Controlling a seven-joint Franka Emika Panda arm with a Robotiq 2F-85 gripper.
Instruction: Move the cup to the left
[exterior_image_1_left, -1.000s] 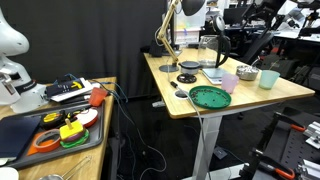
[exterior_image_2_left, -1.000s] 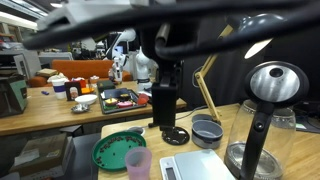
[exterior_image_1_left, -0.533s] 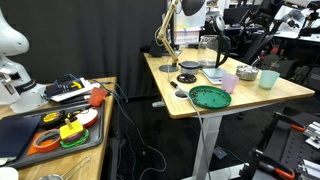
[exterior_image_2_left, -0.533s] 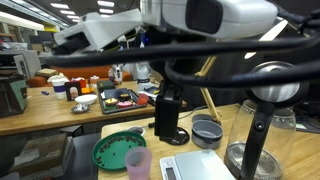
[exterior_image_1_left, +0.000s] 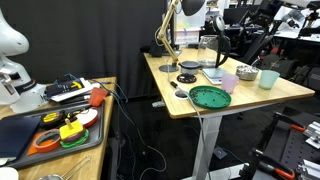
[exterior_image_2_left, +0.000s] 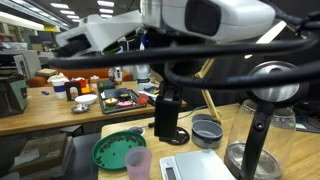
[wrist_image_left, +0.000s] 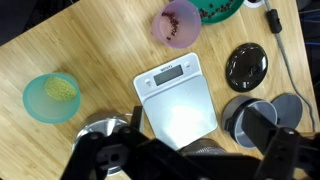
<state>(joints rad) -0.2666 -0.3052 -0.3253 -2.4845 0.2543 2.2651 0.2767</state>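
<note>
In the wrist view the end effector (wrist_image_left: 180, 160) is a dark blur at the bottom edge, above the desk (wrist_image_left: 90, 40). Its fingers stand fully open, and it touches none of the things on the desk. Just beyond it lies a white scale (wrist_image_left: 177, 95). Farther on, the cup (wrist_image_left: 176, 22) stands upright with its long axis vertical and its mouth up, beside the green plate (wrist_image_left: 225, 8). In both exterior views the cup (exterior_image_1_left: 229, 83) (exterior_image_2_left: 138, 163) sits by the plate near the desk's edge.
</note>
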